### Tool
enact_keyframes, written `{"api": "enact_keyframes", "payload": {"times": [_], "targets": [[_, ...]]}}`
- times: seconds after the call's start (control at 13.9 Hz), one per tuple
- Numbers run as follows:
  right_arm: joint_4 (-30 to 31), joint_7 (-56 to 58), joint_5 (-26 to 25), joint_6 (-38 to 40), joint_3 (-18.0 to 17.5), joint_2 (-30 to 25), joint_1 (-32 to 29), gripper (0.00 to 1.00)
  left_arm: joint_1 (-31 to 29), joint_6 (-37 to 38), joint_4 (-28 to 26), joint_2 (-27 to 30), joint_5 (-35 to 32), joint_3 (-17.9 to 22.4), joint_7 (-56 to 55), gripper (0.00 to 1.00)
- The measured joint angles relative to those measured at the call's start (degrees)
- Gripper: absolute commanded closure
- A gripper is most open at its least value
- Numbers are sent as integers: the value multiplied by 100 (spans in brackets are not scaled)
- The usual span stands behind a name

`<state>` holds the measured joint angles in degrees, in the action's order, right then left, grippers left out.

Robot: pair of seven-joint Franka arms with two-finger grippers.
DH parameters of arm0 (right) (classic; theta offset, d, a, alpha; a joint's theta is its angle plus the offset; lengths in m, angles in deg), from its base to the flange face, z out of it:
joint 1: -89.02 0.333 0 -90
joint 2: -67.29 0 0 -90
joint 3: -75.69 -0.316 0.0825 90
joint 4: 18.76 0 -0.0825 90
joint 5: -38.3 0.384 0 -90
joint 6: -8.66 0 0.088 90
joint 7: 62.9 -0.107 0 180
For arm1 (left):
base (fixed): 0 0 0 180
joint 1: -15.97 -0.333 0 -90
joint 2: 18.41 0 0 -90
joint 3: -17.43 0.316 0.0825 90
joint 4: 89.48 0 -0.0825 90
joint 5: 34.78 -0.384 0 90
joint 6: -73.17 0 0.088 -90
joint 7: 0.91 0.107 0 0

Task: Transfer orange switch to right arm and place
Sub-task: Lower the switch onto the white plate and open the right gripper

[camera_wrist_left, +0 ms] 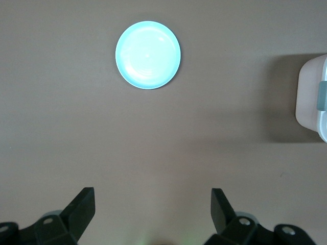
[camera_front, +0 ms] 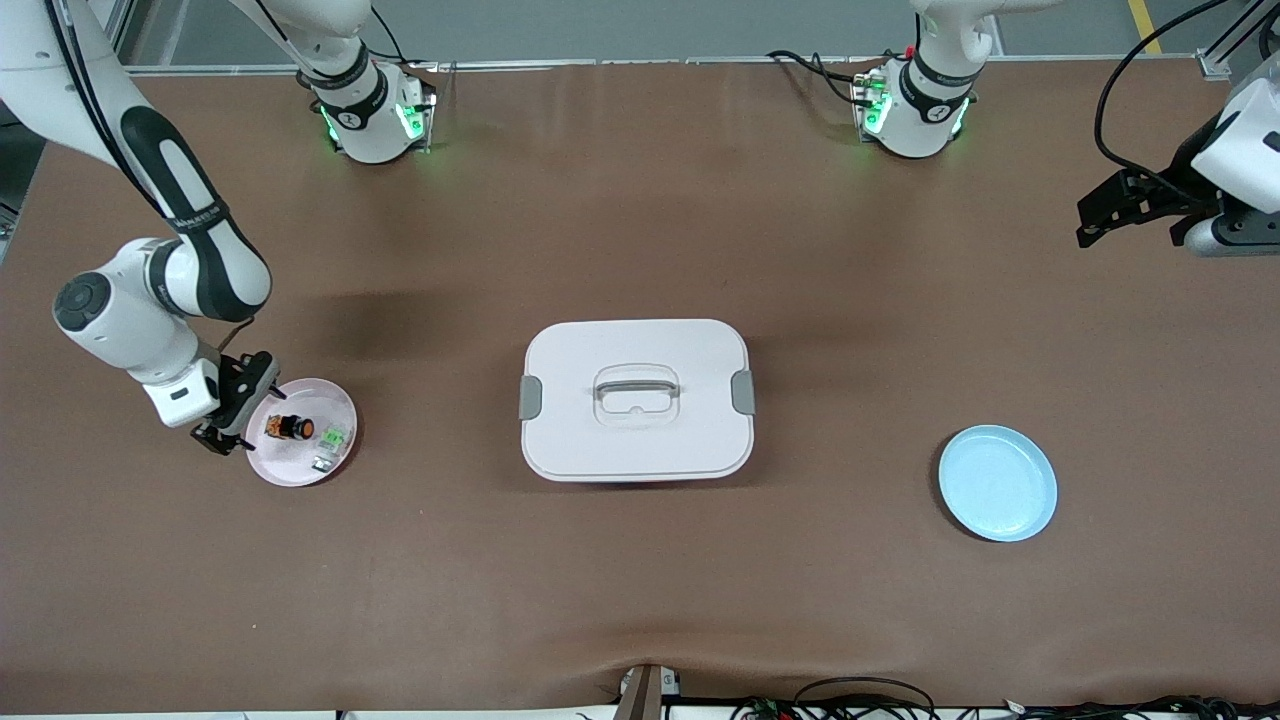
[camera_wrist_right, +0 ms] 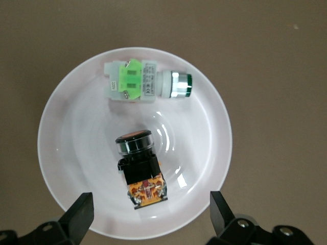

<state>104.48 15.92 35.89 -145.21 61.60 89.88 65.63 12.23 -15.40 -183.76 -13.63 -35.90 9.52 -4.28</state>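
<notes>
1. Front view: orange switch [camera_front: 290,428] lies on pink plate [camera_front: 300,470] beside green switch [camera_front: 332,437]; right tool [camera_front: 243,412] spread, over the plate's rim.
2. Left wrist view: left tool [camera_wrist_left: 153,214] spread, empty, over bare worktop [camera_wrist_left: 153,143]; blue plate [camera_wrist_left: 148,54] near.
3. Right wrist view: orange switch lies free between spread fingers [camera_wrist_right: 79,212].

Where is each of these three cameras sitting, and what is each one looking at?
Front view: high across the table, facing both arms' bases; shows the right gripper at the pink plate and the left gripper waiting.
Left wrist view: looks down on the blue plate; open fingers show.
Right wrist view: looks down on the orange switch and green switch; open fingers show.
Shared: front and left wrist views both show the white box.
</notes>
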Motion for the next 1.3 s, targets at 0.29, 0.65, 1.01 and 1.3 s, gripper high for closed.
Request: {"api": "enact_keyframes", "payload": {"times": [0.29, 0.65, 1.01, 1.3], "targets": [[-152, -541, 1, 661, -2, -525, -2, 0, 1, 0, 0, 0, 0, 0, 0, 0], [-1476, -1948, 2, 2912, 20, -748, -5, 0, 2, -1, 0, 0, 0, 0, 0, 0], [-2606, -4632, 4, 4392, 8, -749, -4, 0, 14, -3, 1, 0, 0, -9, 0, 0], [-3274, -5066, 20, 5126, 22, -747, -7, 0, 26, -4, 1, 0, 0, -20, 0, 0]]}}
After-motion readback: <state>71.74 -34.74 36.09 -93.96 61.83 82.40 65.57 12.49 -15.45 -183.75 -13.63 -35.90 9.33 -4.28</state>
